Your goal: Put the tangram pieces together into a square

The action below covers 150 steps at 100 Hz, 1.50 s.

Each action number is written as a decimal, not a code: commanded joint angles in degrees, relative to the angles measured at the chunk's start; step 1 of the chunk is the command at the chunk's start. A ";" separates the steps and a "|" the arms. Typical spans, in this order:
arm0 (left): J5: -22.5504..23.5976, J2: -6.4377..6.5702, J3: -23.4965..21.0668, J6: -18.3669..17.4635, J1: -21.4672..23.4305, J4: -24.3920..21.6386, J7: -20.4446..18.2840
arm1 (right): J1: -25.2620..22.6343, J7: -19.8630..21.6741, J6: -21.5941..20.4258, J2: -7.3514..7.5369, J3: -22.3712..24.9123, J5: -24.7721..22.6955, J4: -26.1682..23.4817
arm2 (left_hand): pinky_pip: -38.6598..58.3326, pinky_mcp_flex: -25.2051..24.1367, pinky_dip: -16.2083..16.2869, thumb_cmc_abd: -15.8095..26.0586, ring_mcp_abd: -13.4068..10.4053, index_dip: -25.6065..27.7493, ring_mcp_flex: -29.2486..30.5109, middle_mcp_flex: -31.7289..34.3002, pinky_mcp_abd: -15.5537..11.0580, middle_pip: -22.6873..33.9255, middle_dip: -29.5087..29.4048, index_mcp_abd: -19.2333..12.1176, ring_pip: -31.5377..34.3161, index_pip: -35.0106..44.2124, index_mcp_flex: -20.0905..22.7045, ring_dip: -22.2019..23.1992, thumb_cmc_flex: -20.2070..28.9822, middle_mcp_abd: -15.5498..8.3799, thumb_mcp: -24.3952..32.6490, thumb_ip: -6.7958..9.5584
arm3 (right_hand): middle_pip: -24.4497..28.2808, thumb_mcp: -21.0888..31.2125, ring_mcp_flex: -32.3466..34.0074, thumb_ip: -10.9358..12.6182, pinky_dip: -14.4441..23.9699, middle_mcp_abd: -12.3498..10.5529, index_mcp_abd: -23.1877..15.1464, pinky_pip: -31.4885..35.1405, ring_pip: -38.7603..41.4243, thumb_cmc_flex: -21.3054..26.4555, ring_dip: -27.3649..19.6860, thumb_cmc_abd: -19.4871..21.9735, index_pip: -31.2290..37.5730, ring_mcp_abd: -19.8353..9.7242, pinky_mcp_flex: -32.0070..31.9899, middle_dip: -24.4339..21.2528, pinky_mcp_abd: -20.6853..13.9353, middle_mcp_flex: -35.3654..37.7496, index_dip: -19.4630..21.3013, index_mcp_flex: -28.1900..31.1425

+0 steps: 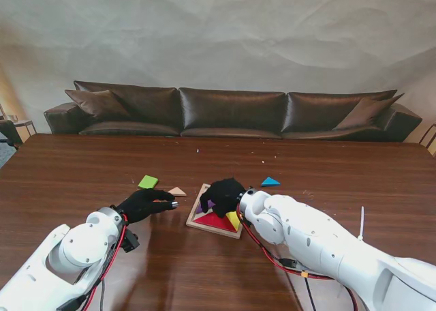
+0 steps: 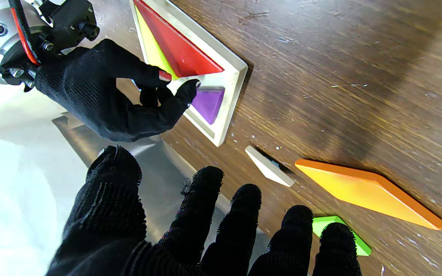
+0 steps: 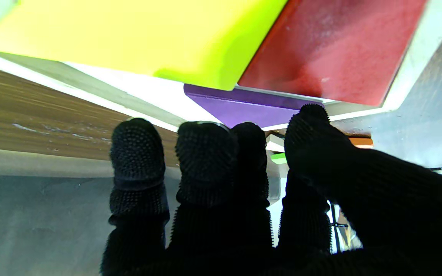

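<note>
Your right hand sat over white tray, fingertips touching purple piece; grip unconfirmed. Red triangle and yellow piece lay inside tray. Your left hand hovered empty, fingers spread, near orange piece, green piece. Blue triangle lay apart on table.

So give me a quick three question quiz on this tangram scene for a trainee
1. True or false: the red piece lies inside the tray.
2. Which robot hand has its fingertips at the purple piece? A. left robot hand B. right robot hand
3. Fill in: farthest right on the table, outside the tray, lies the ____ piece.

Key: 1 true; 2 B; 3 blue.
</note>
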 commanded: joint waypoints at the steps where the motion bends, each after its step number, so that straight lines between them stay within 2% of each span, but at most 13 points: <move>1: -0.20 -0.11 0.06 0.03 0.10 0.05 -0.98 | 0.15 1.02 0.30 -0.38 -0.31 -0.12 0.56 | 0.20 0.25 0.41 2.52 -0.09 0.16 0.25 0.98 -1.00 0.21 0.29 -0.22 0.23 -0.16 0.17 0.32 0.39 -0.13 -1.59 1.13 | 1.32 0.65 1.73 -1.26 1.72 -1.89 -0.88 2.54 1.63 1.02 0.76 1.67 -1.72 -1.52 -4.05 1.22 -0.26 -2.21 1.05 -2.57; 7: -0.25 -0.12 0.07 0.08 0.11 0.03 -0.94 | 0.24 1.03 0.49 -0.51 -0.50 -0.04 0.75 | 0.20 0.24 0.41 2.53 -0.08 0.17 0.27 0.97 -0.96 0.21 0.29 -0.24 0.24 -0.11 0.29 0.33 0.48 0.03 -1.57 1.13 | 1.33 0.57 1.54 -1.21 1.72 -1.88 -0.31 2.50 1.75 0.84 0.81 1.60 -2.38 -1.44 -4.21 1.31 -0.34 -2.72 1.28 -3.66; 9: -0.26 -0.12 0.07 0.10 0.11 0.02 -0.95 | 0.29 1.00 0.57 -0.55 -0.60 -0.08 0.80 | 0.20 0.24 0.42 2.57 -0.09 0.16 0.30 0.95 -0.94 0.20 0.29 -0.25 0.26 -0.14 0.22 0.33 0.46 -0.09 -1.59 1.12 | 1.62 0.74 1.45 -1.12 1.77 -1.99 -0.18 2.50 1.98 0.66 0.71 1.44 -4.29 -1.64 -4.25 1.10 -0.41 -3.00 5.47 -3.78; 14: -0.26 -0.12 0.08 0.11 0.11 0.01 -0.95 | 0.41 0.97 0.69 -0.59 -0.76 -0.18 0.86 | 0.22 0.27 0.42 2.58 -0.10 0.17 0.29 1.05 -0.93 0.24 0.30 -0.23 0.25 -0.11 0.30 0.34 0.48 -0.01 -1.60 1.11 | 1.67 0.84 1.41 -1.06 1.78 -2.08 -0.11 2.49 2.06 0.68 0.68 1.41 -5.04 -1.72 -4.26 1.08 -0.54 -3.31 6.84 -4.07; 47: -0.26 -0.05 0.07 0.08 -0.13 0.13 -1.29 | 1.54 1.00 1.91 -1.16 -2.62 -0.73 2.29 | 0.20 0.28 0.41 2.77 -0.12 0.17 0.31 1.07 -0.92 0.24 0.31 -0.30 0.25 -0.11 0.29 0.34 0.50 -0.03 -1.65 1.08 | 1.83 0.12 0.47 -0.84 1.73 -2.28 -0.07 2.49 2.65 -0.19 0.87 2.19 -5.57 -2.46 -4.78 1.41 -1.39 -5.84 7.24 -5.09; 110: -0.65 -0.09 0.54 0.40 -0.40 0.46 -1.31 | 3.68 1.35 3.03 -2.97 -4.62 0.53 6.42 | 0.20 0.30 0.41 3.12 -0.04 0.18 0.31 1.08 -0.96 0.23 0.31 -0.12 0.25 -0.10 0.34 0.33 0.57 -0.05 -1.69 1.04 | 2.32 -0.52 0.31 -0.20 1.46 -2.30 4.35 2.58 3.17 -1.19 0.65 2.39 -5.87 -2.94 -4.84 0.69 -1.91 -7.01 8.00 -10.80; 150: -0.37 -0.06 0.30 0.36 -0.14 0.22 -1.34 | 3.96 1.97 3.14 -3.12 -4.88 1.04 7.16 | 0.21 0.34 0.41 3.17 -0.03 0.18 0.41 1.09 -0.88 0.23 0.31 -0.27 0.29 -0.10 0.34 0.35 0.59 -0.05 -1.73 1.02 | 2.37 -0.87 0.62 -0.14 1.32 -2.08 5.69 2.64 3.14 -1.11 0.49 2.25 -5.16 -2.97 -4.68 0.17 -1.84 -6.41 8.49 -11.34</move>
